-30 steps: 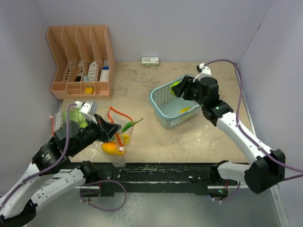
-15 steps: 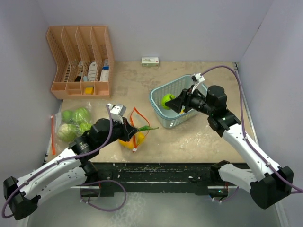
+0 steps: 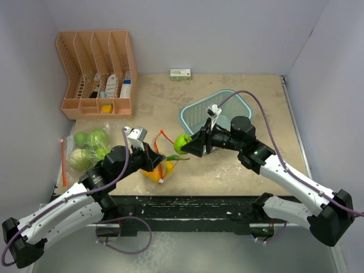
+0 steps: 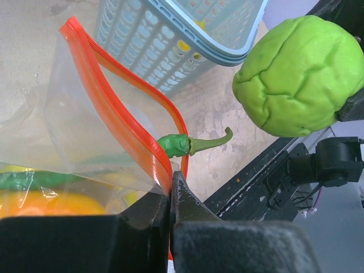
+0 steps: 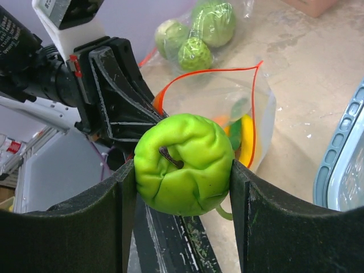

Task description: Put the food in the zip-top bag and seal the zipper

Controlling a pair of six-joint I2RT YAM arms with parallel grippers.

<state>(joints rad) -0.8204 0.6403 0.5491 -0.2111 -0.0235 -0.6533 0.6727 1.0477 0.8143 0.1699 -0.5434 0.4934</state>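
Left hand (image 4: 170, 192): fingers pressed together, pinching the orange zipper rim of the clear zip-top plastic bag (image 4: 79, 131). The bag mouth gapes open, facing the right arm.

In the bag: yellow and orange toy fruits (image 4: 51, 206) sit low down. The thin green toy chili (image 4: 190, 144) is at the mouth, curled stem poking out past the rim.

Right hand (image 5: 185, 170): fingers spread around a lumpy bright-green toy fruit with a brown stem (image 5: 182, 162), one pad on each side, gripping it. The fruit is off the sandy worktop (image 3: 153, 108), just in front of the bag mouth, between the bag and the light-blue slotted plastic basket (image 3: 219, 111). It's not in the bag yet.

Basket: something yellow shows through the slots, can't tell what.

Left side of the worktop: a cluster of pale-green round toy cabbages (image 3: 90, 148) under clear plastic with an orange strip, well apart from the basket.

Far left: a peach slotted plastic organiser (image 3: 94, 62). Far edge: a small white-and-green flat box (image 3: 180, 73).
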